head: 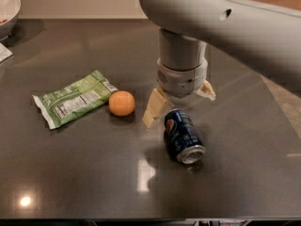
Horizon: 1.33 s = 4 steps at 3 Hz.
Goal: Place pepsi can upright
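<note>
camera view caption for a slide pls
Open-fingered gripper poised over the pepsi can, which lies on its side on the dark table near an orange and green packet.

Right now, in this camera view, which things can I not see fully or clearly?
Camera view:
The hand, open, over the pepsi can: its far finger is partly hidden by the wrist.
The can's far end: faces away, beneath the hand.
The bowl: cut by the left edge.
The green packet: print too small.
</note>
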### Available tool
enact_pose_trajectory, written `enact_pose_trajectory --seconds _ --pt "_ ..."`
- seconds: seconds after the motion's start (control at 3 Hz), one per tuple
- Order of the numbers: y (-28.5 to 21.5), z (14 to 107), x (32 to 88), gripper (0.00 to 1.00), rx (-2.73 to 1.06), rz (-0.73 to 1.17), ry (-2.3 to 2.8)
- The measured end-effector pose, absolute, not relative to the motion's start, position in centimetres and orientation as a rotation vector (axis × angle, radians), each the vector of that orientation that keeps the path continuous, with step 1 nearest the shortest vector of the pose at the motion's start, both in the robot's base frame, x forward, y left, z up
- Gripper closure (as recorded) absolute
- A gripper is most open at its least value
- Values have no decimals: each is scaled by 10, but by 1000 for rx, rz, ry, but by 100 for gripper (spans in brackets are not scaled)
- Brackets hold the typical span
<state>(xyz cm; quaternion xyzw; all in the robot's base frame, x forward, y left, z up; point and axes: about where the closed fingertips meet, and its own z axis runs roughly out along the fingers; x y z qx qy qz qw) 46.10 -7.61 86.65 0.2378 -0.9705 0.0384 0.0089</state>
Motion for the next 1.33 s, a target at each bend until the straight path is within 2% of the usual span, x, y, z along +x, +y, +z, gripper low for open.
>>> enact_pose_trajectory --seconds 0.67,1.0,1.33 --pt "-64 854 438 0 661 -59 -3008" --pt "-65 850 431 0 633 -75 -2990" --pt "-70 848 428 18 617 -65 -2978"
